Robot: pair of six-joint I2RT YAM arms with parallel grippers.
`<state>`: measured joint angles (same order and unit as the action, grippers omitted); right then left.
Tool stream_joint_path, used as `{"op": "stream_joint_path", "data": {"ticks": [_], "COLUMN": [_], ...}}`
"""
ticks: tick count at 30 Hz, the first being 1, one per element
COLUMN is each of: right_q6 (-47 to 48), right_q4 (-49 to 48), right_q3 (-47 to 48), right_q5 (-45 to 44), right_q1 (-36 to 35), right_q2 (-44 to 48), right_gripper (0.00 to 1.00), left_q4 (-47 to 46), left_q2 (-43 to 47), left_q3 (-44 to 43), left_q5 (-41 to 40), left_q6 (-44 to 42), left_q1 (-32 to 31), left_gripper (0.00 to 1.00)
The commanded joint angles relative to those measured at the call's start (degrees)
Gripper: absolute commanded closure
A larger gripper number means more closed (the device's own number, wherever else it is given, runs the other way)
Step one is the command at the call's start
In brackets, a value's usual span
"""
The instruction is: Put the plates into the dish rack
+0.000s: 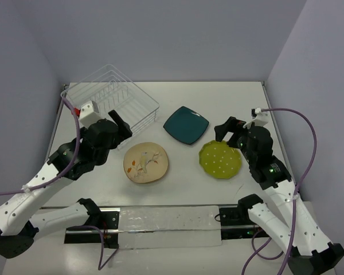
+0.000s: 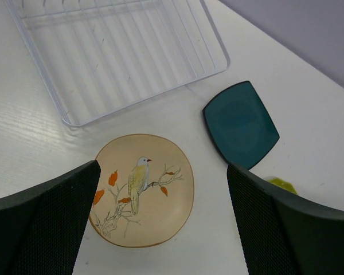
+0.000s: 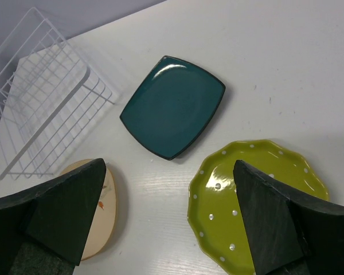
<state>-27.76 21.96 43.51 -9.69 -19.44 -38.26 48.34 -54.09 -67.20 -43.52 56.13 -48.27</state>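
Plates (image 2: 140, 189): all three lie flat on the desk (image 1: 229, 97), none racked, both hands spread open and empty.
Left hand (image 1: 123, 123) aims down at the cream plate (image 1: 145, 162), with the dish rack (image 1: 112, 103) just beyond it. Right hand (image 1: 226, 134) hovers by the yellow-green plate (image 1: 220, 159), teal plate (image 1: 186, 125) ahead of it. Stiff, glazed, likely slick and breakable: the raised rim looks the only purchase, so pinch an edge firmly.
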Motion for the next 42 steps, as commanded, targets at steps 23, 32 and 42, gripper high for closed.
{"op": "stream_joint_path", "data": {"ticks": [23, 32, 42], "right_q6": [-2.0, -4.6, -7.1], "right_q4": [-24.7, -34.7, -39.0], "right_q3": [-10.1, -5.9, 0.3], "right_q5": [35.9, 32.9, 34.8], "right_q1": [-4.6, -14.4, -19.3], "right_q2": [-19.7, -41.9, -59.3], "right_gripper": [0.0, 0.15, 0.34], "left_q4": [-2.3, -4.7, -4.7], "left_q2": [-29.1, -23.6, -20.2], "left_q3": [-2.7, 1.2, 4.9], "left_q5": [12.0, 13.7, 14.4], "left_q6": [-6.6, -5.4, -4.7], "left_q1": [-11.1, -11.1, -11.2], "left_gripper": [0.01, 0.01, 0.01]}}
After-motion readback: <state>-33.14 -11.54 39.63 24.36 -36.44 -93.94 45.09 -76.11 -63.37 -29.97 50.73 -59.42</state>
